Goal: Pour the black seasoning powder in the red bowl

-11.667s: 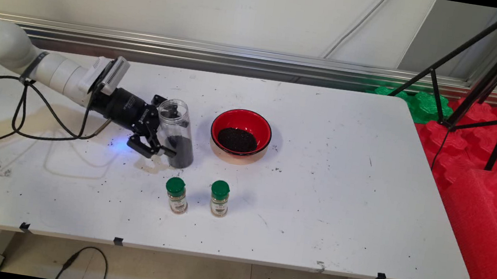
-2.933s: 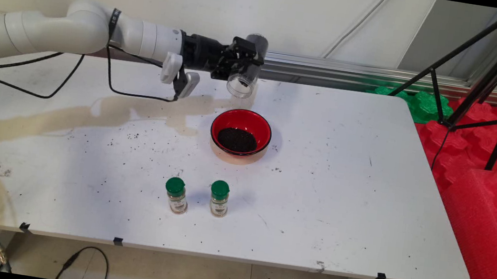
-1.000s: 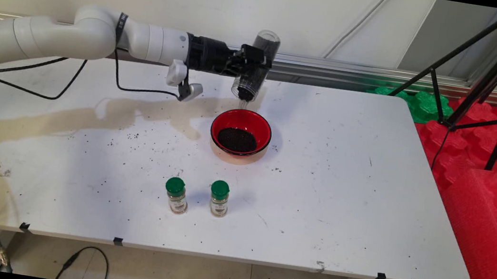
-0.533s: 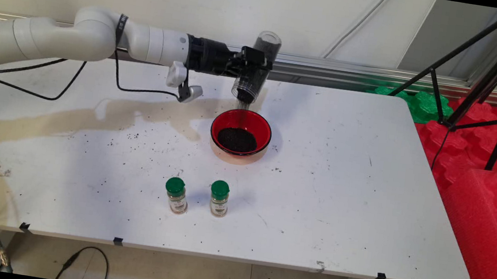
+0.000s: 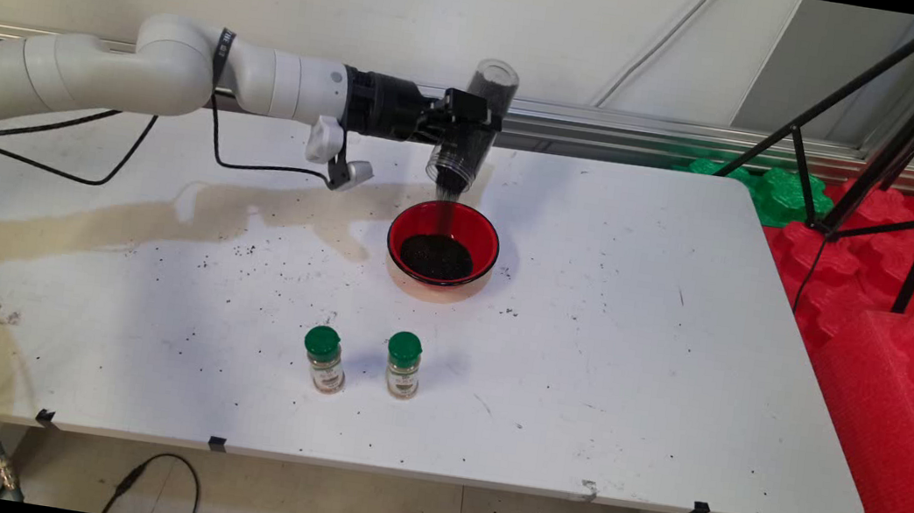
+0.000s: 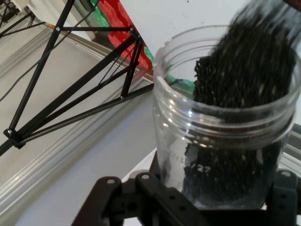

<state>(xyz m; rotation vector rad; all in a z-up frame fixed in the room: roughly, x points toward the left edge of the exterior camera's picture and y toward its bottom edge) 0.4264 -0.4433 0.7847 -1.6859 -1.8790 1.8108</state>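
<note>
My gripper (image 5: 468, 121) is shut on a clear plastic jar (image 5: 475, 122) of dark grains, held mouth-down and tilted over the red bowl (image 5: 485, 229). A thin stream of dark grains (image 5: 446, 206) falls from the jar's mouth into the bowl, which holds a dark heap (image 5: 436, 255). In the hand view the jar (image 6: 221, 122) fills the right half, its grains (image 6: 244, 84) sliding toward the threaded rim, with my gripper (image 6: 207, 197) clamped round its body at the bottom.
Two small green-capped spice bottles (image 5: 325, 359) (image 5: 404, 364) stand in front of the bowl. Scattered dark grains and the arm's brownish shadow (image 5: 73, 224) mark the table's left half. A black tripod (image 5: 904, 148) and red and green foam blocks (image 5: 902, 297) lie beyond the right edge.
The jar was lifted from the table beside the bowl, carried up over it and tipped mouth-down. Within the last second the grains began streaming into the bowl; the arm has barely shifted.
</note>
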